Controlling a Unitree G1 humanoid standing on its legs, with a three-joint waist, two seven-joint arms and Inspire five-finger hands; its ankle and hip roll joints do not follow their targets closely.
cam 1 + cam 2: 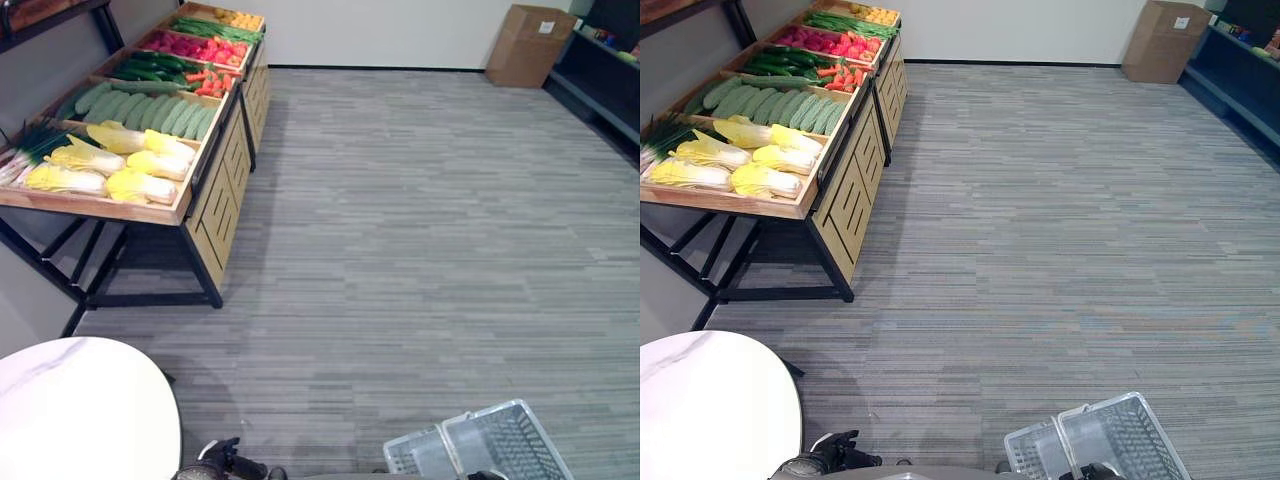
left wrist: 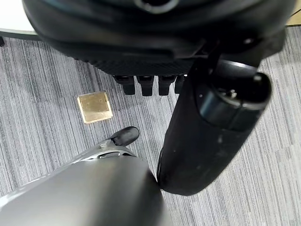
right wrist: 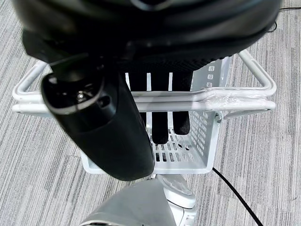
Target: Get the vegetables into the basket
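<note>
Right wrist view: the right hand (image 3: pixel 141 94) hooks its fingers (image 3: pixel 160 127) round the white basket's (image 3: pixel 207 146) handles. Its mate, the left hand (image 2: pixel 155 70), hangs with fingers spread, holding nothing. Well apart, across bare grey floor (image 1: pixel 420 230), the vegetables (image 1: pixel 120 160) lie on the wooden bench (image 1: pixel 215 210).

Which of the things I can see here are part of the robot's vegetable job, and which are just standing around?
Part of the job:
- white basket, its handles across the right hand
- vegetables on the wooden stand
- left hand, hanging free

Just standing around:
- round white table
- cardboard box
- brass floor plate
</note>
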